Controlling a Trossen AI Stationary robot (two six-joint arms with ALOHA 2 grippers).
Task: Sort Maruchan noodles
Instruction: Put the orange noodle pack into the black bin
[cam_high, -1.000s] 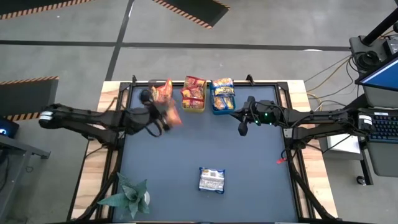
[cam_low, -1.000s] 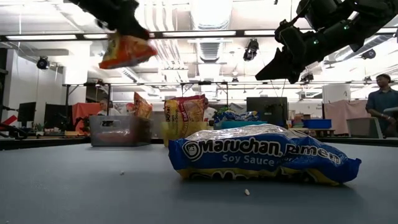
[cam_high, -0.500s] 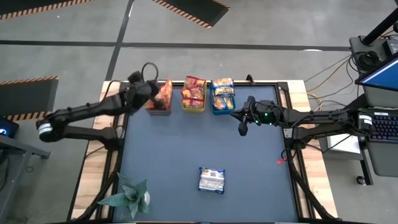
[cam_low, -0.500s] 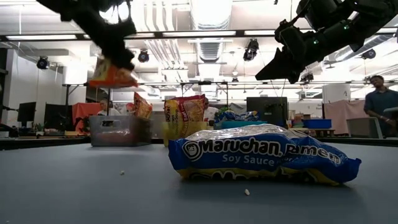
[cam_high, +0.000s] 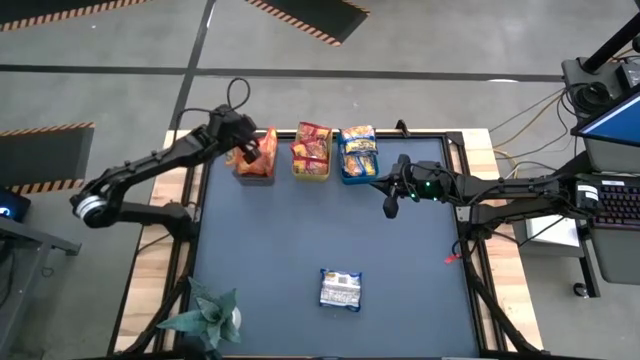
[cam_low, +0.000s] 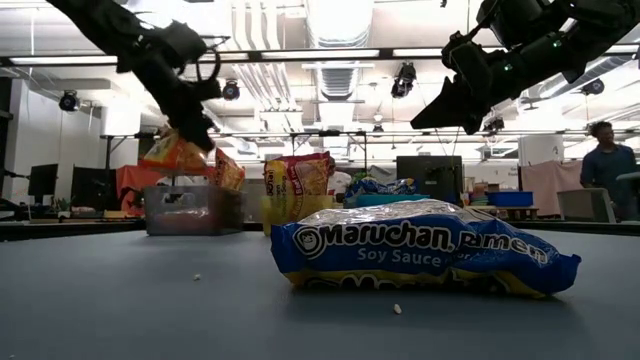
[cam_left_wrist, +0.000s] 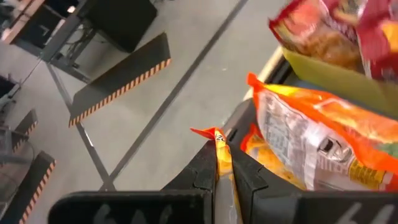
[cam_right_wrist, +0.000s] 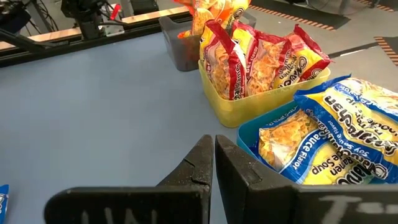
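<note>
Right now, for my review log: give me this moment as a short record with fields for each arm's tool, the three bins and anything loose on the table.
left tool: over the grey bin, shut on an orange packet
right tool: shut, empty, hanging above the table in front of the blue bin
grey bin: orange packets
yellow bin: red packets
blue bin: blue-and-yellow packets
loose packet: blue-and-yellow, flat on the table near the front
plant: front left corner

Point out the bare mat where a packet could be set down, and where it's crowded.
Free: the mat between the three bins and the lone packet, and beside that packet. Crowded: the far edge, with grey bin, yellow bin, blue bin and left gripper.
</note>
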